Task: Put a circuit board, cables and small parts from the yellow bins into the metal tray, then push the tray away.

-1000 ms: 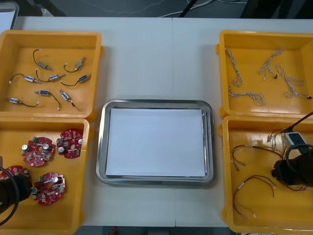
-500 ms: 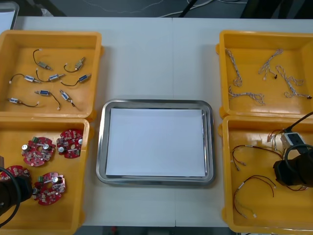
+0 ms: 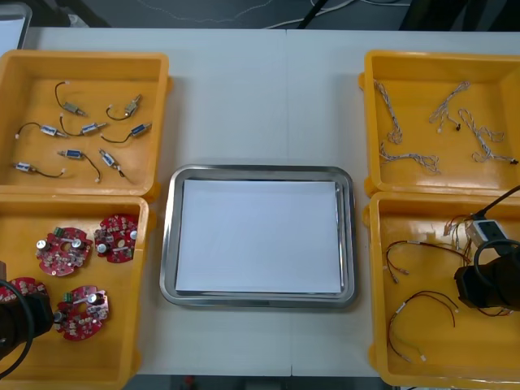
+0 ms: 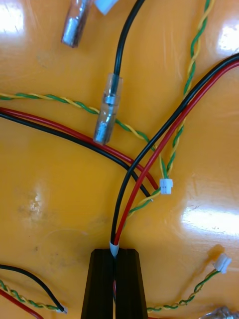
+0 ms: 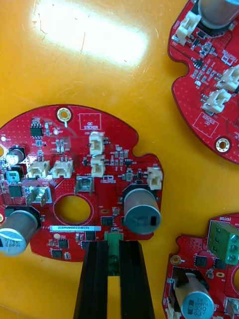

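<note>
My left gripper (image 5: 113, 251) is shut on the green connector at the edge of a round red circuit board (image 5: 74, 189). That board lies flat on the floor of the near left yellow bin (image 3: 122, 345), and part of it (image 3: 23, 285) peeks out beside my left arm (image 3: 15, 323). My right gripper (image 4: 115, 255) is shut on a red and black cable (image 4: 172, 119) lying on the floor of the near right yellow bin (image 3: 455, 353), under my right arm (image 3: 487, 284). The metal tray (image 3: 168, 244), white inside, sits between the bins.
Three more red boards (image 3: 62, 249) (image 3: 116, 237) (image 3: 81, 311) lie in the near left bin. Small metal parts (image 3: 81, 128) fill the far left bin, twisted cables (image 3: 422, 158) the far right one. Green and yellow twisted wires (image 4: 50, 98) cross the held cable.
Both grippers have closed, the left on the board's edge and the right on the cable. In the front view both arms stay almost where they were.
</note>
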Robot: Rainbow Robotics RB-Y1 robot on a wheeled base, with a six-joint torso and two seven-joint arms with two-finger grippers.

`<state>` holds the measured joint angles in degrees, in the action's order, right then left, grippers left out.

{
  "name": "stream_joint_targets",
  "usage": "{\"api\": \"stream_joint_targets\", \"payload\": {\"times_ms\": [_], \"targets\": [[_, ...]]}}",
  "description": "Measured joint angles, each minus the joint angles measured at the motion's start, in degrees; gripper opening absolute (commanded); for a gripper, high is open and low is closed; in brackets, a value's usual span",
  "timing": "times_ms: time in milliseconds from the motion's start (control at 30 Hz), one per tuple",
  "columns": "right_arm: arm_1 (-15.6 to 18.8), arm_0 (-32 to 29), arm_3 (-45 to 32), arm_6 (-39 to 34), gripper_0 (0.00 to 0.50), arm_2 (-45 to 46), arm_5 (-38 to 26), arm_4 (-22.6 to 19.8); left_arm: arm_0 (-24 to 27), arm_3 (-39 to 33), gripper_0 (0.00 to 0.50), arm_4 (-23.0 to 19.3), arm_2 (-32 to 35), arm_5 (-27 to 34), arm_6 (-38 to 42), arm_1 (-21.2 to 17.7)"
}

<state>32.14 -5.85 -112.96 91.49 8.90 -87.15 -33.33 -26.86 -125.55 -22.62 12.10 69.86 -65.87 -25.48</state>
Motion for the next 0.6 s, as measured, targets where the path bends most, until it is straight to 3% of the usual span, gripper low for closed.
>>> {"api": "stream_joint_targets", "payload": {"times_ms": [300,433,600], "targets": [[-0.01,0.02,-6.87,0.0,0.0,4.69,-9.02,-0.61,0.0,-0.47,0.0,0.0,0.0,0.17,0.0,0.0],[-0.01,0.22,-10.79,0.0,0.0,6.97,-13.21,-0.78,0.09,-3.04,0.0,-0.46,0.11,3.09,0.0,-0.03],[-0.01,1.23,-15.1,0.0,0.0,9.52,-18.3,-1.44,1.21,-5.95,0.0,-3.98,1.58,6.34,0.0,-0.49]]}}
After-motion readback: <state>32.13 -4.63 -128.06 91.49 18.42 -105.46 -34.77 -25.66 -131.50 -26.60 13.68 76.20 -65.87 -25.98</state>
